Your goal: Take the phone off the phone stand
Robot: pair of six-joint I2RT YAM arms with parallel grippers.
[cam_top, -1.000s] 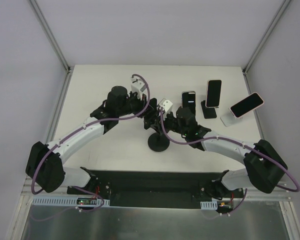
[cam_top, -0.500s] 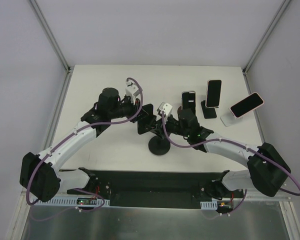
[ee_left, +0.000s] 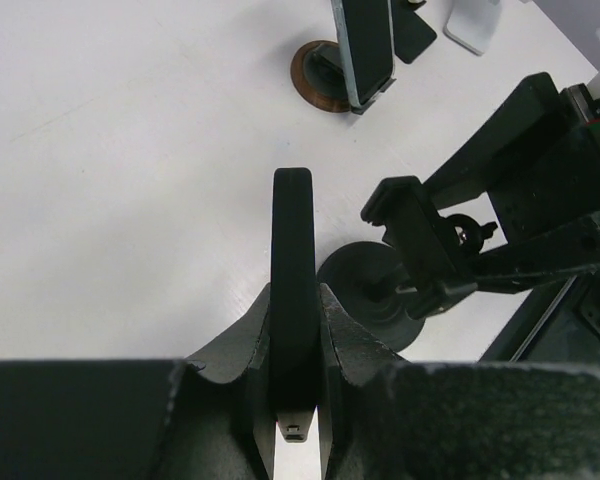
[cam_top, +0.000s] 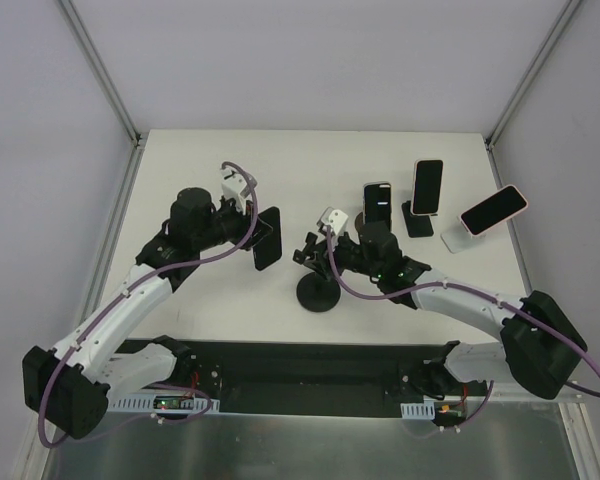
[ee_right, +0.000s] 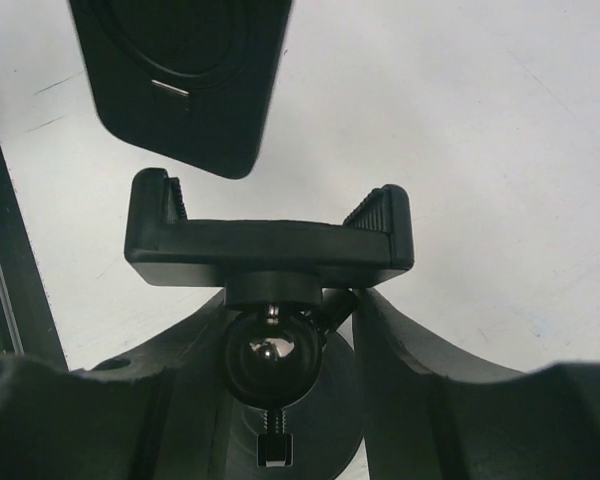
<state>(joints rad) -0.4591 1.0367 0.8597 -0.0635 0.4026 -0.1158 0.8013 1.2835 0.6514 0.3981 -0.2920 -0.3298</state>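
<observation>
The black phone (cam_top: 267,238) is free of the stand and held on edge in my left gripper (cam_top: 254,236), which is shut on it above the table, left of the stand. In the left wrist view the phone (ee_left: 292,250) stands edge-on between my fingers (ee_left: 345,335). The black phone stand (cam_top: 318,290) has a round base and an empty clamp (ee_right: 270,240). My right gripper (ee_right: 280,340) is shut around the stand's ball joint (ee_right: 270,355) just under the clamp. The phone's back (ee_right: 180,70) shows above the clamp in the right wrist view.
Three other phones on stands sit at the back right: a dark one (cam_top: 378,203), a black one (cam_top: 427,187) and a pink-cased one (cam_top: 493,210). The nearest of them (ee_left: 365,40) shows on a brown base in the left wrist view.
My left gripper has pulled the phone out of the stand's clamp and carried it to the left. My right gripper stays on the stand.
</observation>
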